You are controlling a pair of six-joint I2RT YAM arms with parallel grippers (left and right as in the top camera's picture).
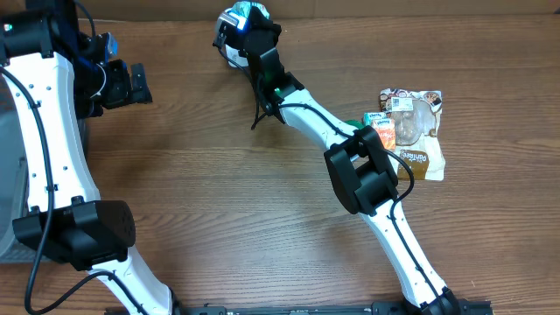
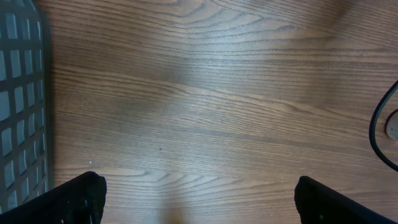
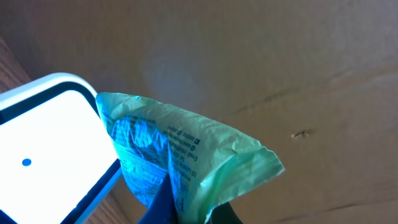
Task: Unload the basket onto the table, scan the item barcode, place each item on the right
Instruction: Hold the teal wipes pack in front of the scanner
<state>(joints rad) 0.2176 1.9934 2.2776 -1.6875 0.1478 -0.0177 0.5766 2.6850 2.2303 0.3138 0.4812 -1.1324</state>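
Pinching one green packet [image 3: 186, 155] beside one scanner [image 3: 50, 149]: right hand [image 3: 181, 206] (left hand [image 2: 199, 199] gaping, empty).

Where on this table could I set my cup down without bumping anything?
The broad bare wood between the left arm and right arm is free, also the corner below the snack packets. It is crowded at the scanner, where the right arm holds a green bag.
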